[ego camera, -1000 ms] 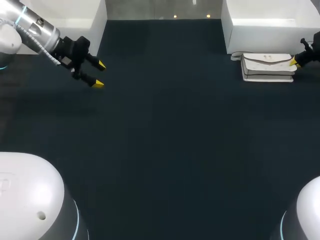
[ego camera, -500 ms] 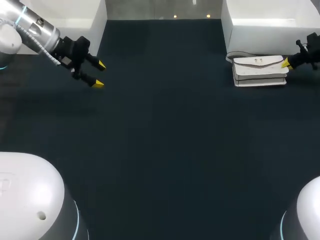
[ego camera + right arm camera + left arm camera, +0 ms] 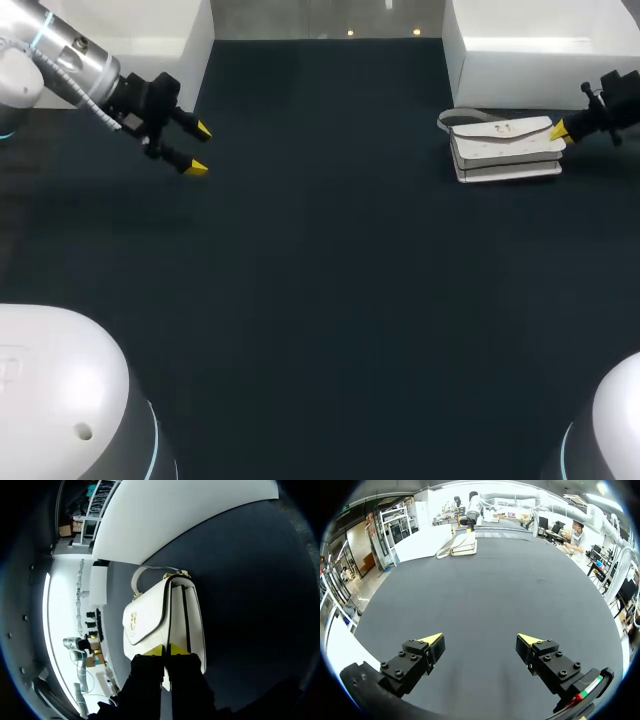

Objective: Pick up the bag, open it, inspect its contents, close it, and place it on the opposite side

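Two grippers, both far: my left gripper hangs wide open and empty at far left, unmoved; my right gripper, clamped on the right end of the white handbag, has dragged it leftward at far right.

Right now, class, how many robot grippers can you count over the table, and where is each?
2. The left gripper hangs open over the table's far-left side. The right gripper is at the far-right side, at the end of the white bag.
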Available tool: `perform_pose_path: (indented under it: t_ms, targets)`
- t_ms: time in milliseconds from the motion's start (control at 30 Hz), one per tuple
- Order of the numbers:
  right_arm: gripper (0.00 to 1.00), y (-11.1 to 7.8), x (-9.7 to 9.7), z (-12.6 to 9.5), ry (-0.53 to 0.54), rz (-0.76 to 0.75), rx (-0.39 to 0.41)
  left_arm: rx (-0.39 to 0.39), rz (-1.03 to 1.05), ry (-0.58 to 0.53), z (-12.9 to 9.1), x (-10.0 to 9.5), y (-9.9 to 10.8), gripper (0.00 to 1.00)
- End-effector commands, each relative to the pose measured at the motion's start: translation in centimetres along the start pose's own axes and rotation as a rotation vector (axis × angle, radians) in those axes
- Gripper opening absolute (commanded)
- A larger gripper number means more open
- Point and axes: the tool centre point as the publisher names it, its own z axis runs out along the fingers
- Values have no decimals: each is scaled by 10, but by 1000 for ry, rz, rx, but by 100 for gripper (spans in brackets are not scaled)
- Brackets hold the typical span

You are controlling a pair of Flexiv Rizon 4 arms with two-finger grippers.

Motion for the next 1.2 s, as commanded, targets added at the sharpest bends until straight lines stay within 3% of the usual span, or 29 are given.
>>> perform_pose_path:
  t_ms: [33,267,467,700,1200]
  targets:
    - [0,1,0,-1,0,-1,2,3,1,2,1,-2,1,100]
    - [0,1,0,-1,0,-1,2,3,1,2,1,-2,1,100]
    - [0,-18,36,19,21,-40,-117,3,1,2,1,-2,1,100]
    - [0,-43,70,50,66,-91,-180,3,1,2,1,-2,1,100]
    - [0,-81,109,106,80,-98,-252,3,1,2,1,-2,1,100]
